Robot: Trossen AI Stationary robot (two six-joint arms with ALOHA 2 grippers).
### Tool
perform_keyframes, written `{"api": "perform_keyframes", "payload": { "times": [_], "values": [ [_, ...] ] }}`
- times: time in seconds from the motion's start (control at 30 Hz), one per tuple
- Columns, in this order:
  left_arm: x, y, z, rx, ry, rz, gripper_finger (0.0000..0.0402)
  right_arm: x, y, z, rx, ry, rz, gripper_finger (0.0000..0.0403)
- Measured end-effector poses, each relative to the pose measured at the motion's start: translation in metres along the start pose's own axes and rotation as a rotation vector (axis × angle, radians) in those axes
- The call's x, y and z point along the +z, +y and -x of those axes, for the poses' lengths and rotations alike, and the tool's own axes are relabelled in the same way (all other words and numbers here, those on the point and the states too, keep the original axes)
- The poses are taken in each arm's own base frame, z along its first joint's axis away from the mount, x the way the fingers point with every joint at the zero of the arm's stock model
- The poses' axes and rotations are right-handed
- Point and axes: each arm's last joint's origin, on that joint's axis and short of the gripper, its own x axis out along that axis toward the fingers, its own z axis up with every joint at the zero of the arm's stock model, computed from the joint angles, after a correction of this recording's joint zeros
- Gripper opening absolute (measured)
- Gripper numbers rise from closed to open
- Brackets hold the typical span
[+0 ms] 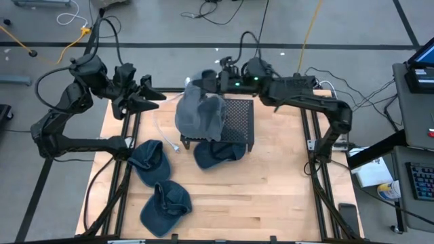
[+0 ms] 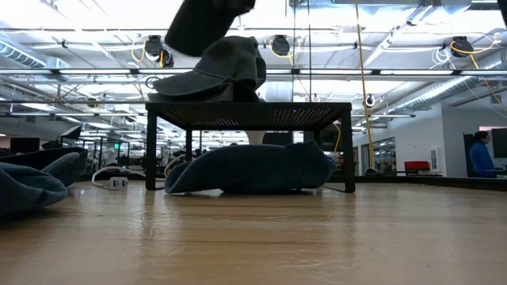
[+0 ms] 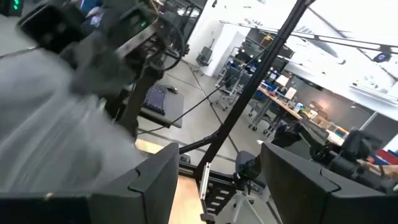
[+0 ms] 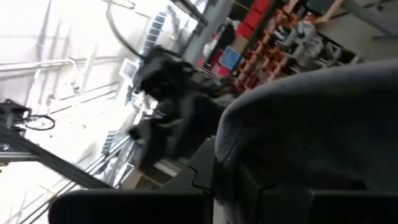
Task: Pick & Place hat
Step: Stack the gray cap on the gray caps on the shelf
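Note:
A grey hat [image 1: 200, 112] hangs over the left end of a black mesh stand [image 1: 237, 122]. My right gripper [image 1: 203, 84] is shut on it, reaching in from the table's far right. In the low view the grey hat [image 2: 218, 73] is above another hat that lies on the stand's top [image 2: 301, 105]. My left gripper [image 1: 154, 95] waits open, left of the hat, pointing level toward it and holding nothing. A blue hat [image 1: 218, 153] lies on the table under the stand. Two more blue hats [image 1: 149, 163] [image 1: 166, 207] lie on the table at the near left. My right gripper holds the grey hat by its upper far part [image 1: 201, 91], pinched between its two fingers, which come from the table's far right, nearly level. In the right wrist view the grey cloth [image 4: 249, 155] bulges just past the fingers. The hat hangs below them, and its lower part [image 2: 182, 87] is clear of the stand's top.
A white cable with a small plug [image 1: 173, 144] lies on the table left of the stand. Bare wood [image 1: 271, 196] spreads over the table's near right. Frame rails [image 1: 319, 169] run along both sides of the table.

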Motion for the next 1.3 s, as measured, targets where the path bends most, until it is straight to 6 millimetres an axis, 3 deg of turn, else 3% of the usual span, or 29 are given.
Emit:
{"api": "perform_keyframes", "payload": {
  "times": [0.33, 0.73, 1.3],
  "values": [
    [0.001, -0.002, 0.0, -0.043, 0.006, -0.041, 0.0213, -0.016, -0.047, -0.021, -0.083, 0.11, -0.071, 0.0016],
    [0.0, -0.002, 0.0, -0.058, 0.022, -0.052, 0.0219, -0.013, -0.055, -0.004, -0.302, 0.166, -0.1, 0.0016],
    [-0.001, -0.002, 0.0, -0.074, 0.031, -0.08, 0.0204, -0.012, -0.053, 0.024, -0.499, 0.282, 0.001, 0.0016]
  ]
}}
